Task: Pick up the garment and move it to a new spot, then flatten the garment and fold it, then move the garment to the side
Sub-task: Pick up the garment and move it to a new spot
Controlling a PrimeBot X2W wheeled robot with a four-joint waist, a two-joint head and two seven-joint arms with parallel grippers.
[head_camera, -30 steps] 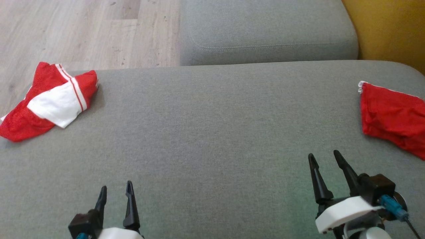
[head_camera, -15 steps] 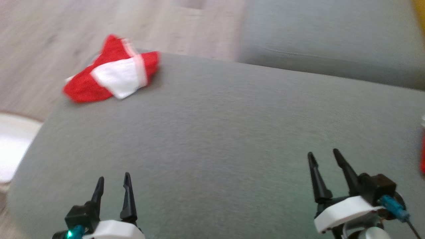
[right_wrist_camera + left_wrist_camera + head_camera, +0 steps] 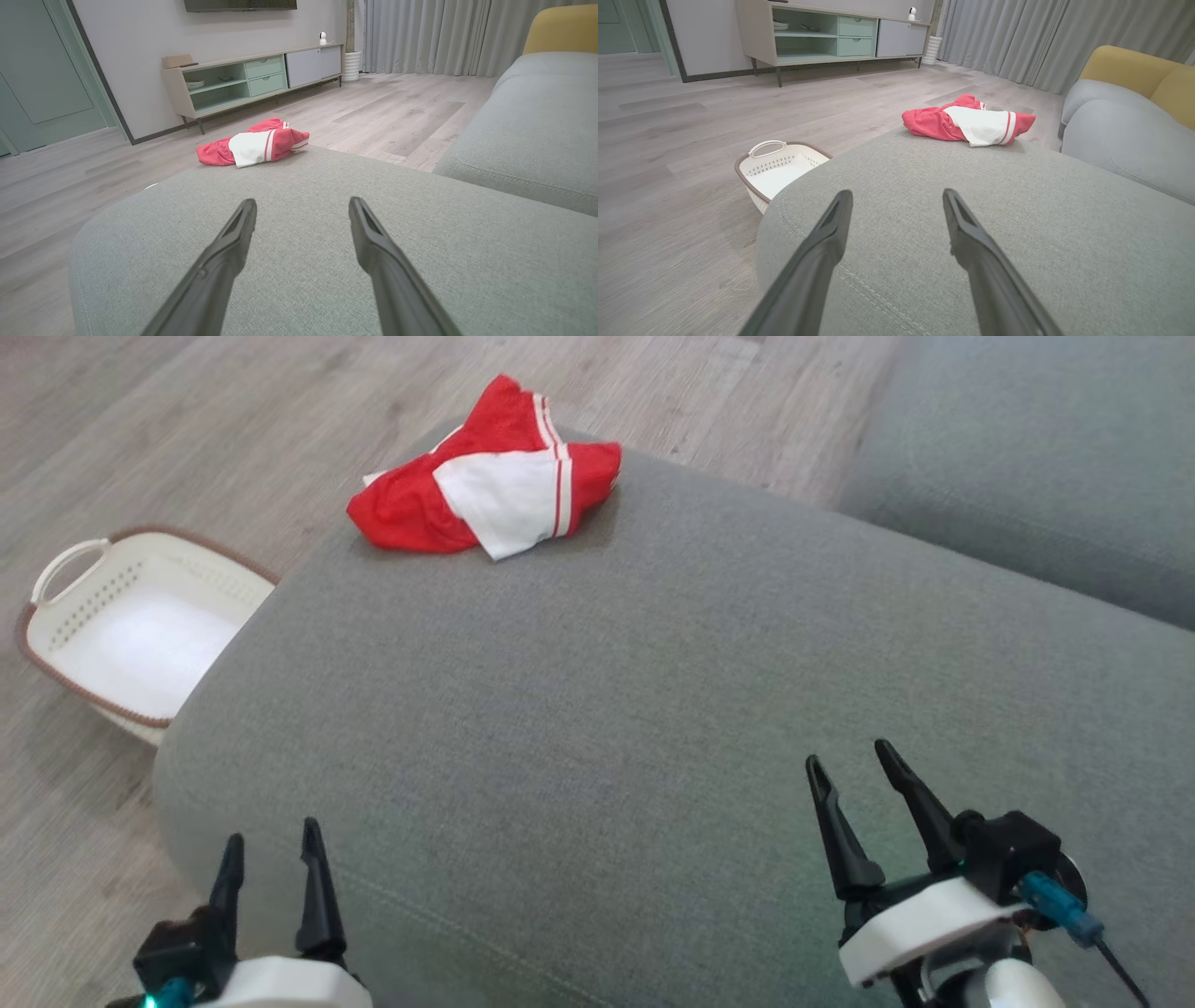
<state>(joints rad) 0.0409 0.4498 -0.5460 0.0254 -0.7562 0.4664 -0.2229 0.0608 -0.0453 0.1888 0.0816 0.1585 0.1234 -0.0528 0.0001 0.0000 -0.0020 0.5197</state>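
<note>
On grey cushion (image 3: 597, 709) edge: crumpled garment (image 3: 485, 490); basket (image 3: 84, 616) on wood floor (image 3: 233, 411).

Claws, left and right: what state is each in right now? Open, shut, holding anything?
Left claw: open, holding nothing.
Right claw: open, holding nothing.

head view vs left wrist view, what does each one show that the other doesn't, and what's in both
Head view's extra: the right gripper, open above the grey cushion. Left wrist view's extra: a low cabinet, grey curtains and a yellow backrest. Both: the red and white garment crumpled at the cushion's far edge, the white basket on the floor beside the cushion, and the open left gripper.
</note>
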